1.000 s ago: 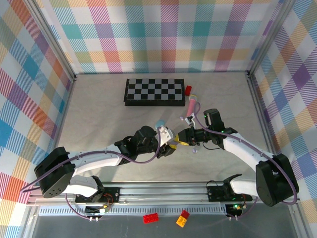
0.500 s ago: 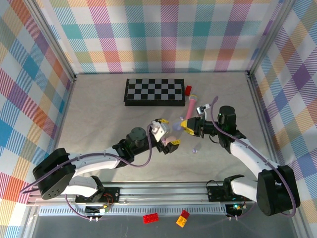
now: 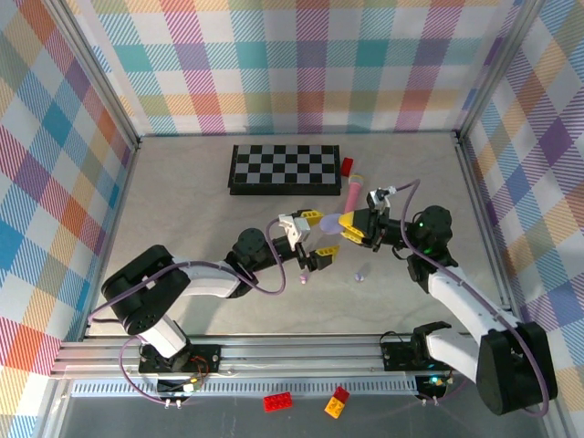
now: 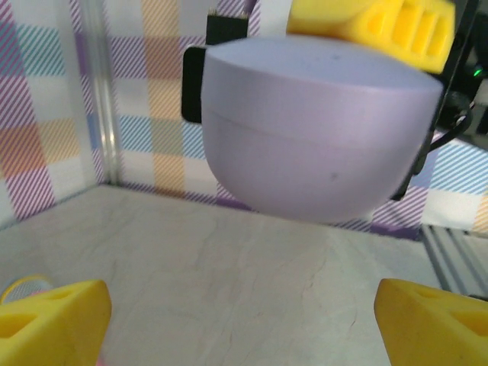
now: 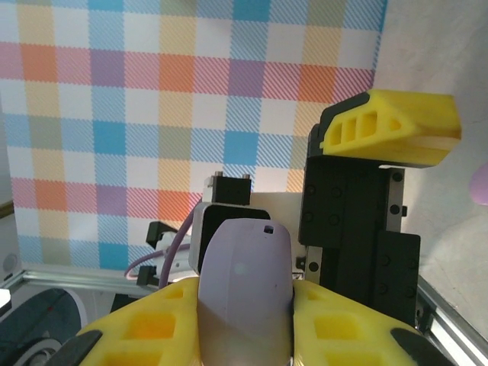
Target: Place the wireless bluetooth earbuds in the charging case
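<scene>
A lilac oval charging case (image 5: 244, 293) sits upright between the yellow fingers of my right gripper (image 5: 244, 328), which is shut on it. In the left wrist view the case (image 4: 320, 137) hangs above the table with its seam closed, and one right finger (image 4: 374, 27) rests on top. My left gripper (image 4: 244, 324) is open just below and in front of the case, not touching it. From above, the left gripper (image 3: 318, 235) faces the right gripper (image 3: 351, 222) near mid-table. A tiny lilac earbud (image 3: 361, 274) lies on the table, and another lilac bit (image 3: 304, 277) lies under the left gripper.
A black-and-white checkerboard (image 3: 285, 170) lies at the back, with a red brick (image 3: 347, 165) and a pink stick-shaped object (image 3: 354, 192) at its right end. Plaid walls (image 3: 64, 164) close in three sides. Red (image 3: 278, 401) and yellow (image 3: 338, 401) bricks lie beyond the near rail.
The left gripper opened and let go of the lilac case. The right gripper kept the case, raised it and moved toward the back. The left arm swung toward the back.
</scene>
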